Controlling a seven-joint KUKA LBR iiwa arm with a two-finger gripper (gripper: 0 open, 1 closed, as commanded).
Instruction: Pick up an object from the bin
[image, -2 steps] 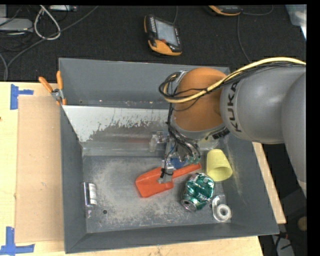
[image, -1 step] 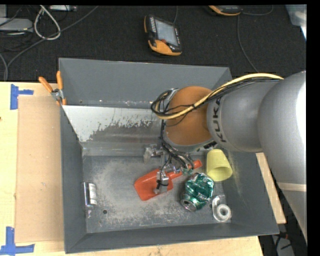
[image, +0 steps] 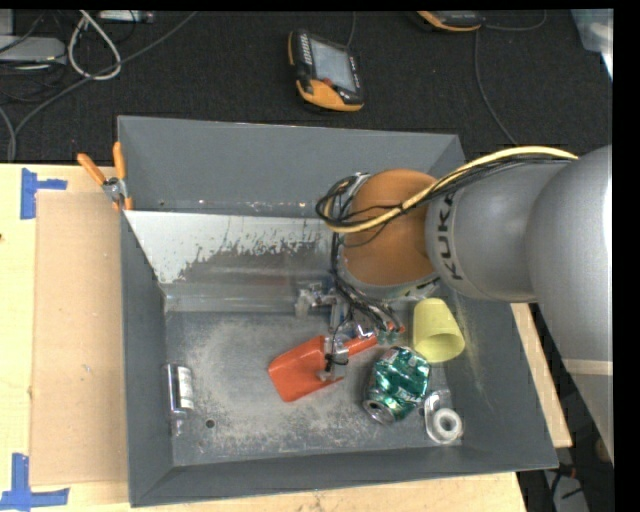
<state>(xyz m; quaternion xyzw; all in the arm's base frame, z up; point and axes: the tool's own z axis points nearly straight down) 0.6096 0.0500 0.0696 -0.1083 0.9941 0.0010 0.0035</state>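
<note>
- Closest to the lens is the robot's grey arm, reaching in from the right, well above the bin's floor.
- At its wrist sits a rounded orange cover, with black and yellow cables looped over it.
- Below the cover, the gripper is down near the middle of the grey metal bin. Its tip is at the middle of a flat orange-red plastic piece.
- Whether the gripper is spread or closed, I cannot tell; its lower parts blend with the wrist hardware.
- The orange-red plastic piece lies slanted on the floor, its left end lower in the view than its right.
- Just right of the gripper lies a crushed green can, on its side.
- A pale yellow cup lies tipped over, above and right of the can, partly under the wrist.
- A small silver ring rests near the bin's lower right corner, just beside the can.
- A short silver cylinder lies alone at the lower left, well apart from the others.
</note>
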